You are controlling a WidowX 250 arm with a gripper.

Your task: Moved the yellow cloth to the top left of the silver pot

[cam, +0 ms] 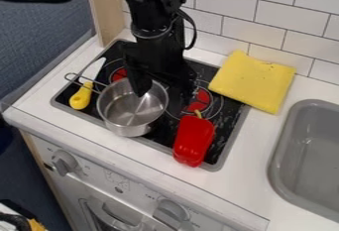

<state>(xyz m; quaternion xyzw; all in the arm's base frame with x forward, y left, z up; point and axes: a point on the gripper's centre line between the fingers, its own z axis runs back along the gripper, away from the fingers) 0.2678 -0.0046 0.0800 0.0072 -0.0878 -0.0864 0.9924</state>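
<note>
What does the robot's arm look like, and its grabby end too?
The arm is black and chunky, with little round bumps along one side and a thin pale mark around a narrow part. A skinny black cable loops out beside it. The tool at the end is black too.

Yellow cloth (254,82), silver pot (130,112), red pepper (194,140), knife handle (81,96) yellow, wall tiles (252,31) white.

Pretty bright, even light, just soft shadows on the flat white bench (255,148). The shiny silver metal pot (130,107) catches some pale glare, and the glossy red pepper (193,140) has little highlights.
</note>
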